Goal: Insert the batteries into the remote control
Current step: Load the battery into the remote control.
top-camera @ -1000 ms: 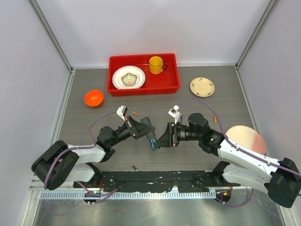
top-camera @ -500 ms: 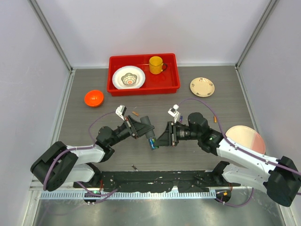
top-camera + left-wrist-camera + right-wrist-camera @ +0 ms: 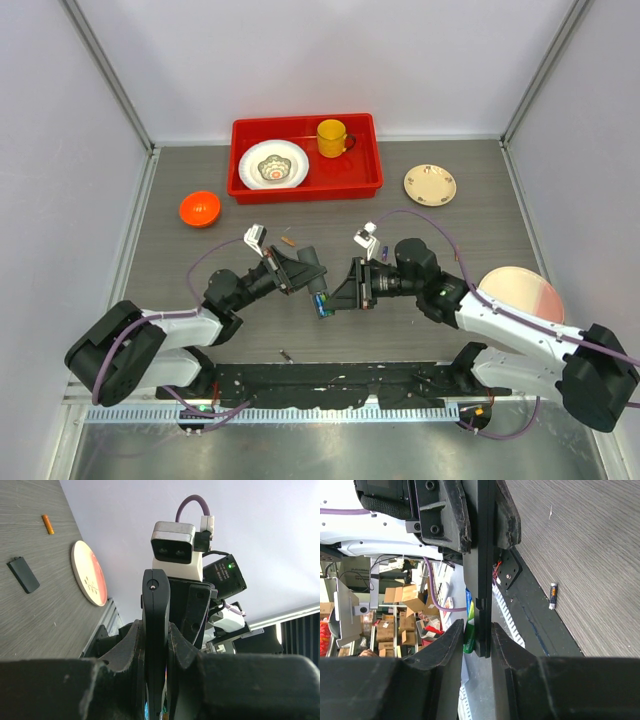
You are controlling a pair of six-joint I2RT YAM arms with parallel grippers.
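Note:
The remote control is a black bar seen edge on, clamped upright between my left gripper's jaws. In the right wrist view the remote runs down between my right gripper's jaws, with a green and blue battery pinched against its side by one finger. In the top view both grippers, left and right, meet mid-table above the surface, with the battery between them. Loose batteries lie on the table: orange ones and a dark one.
A black battery cover lies near a pink plate. A red tray with a bowl and yellow mug stands at the back. An orange bowl is at the left and a cream plate at the back right.
My right arm has shifted slightly left and away, pressing closer to the left gripper. The left gripper and remote have barely moved.

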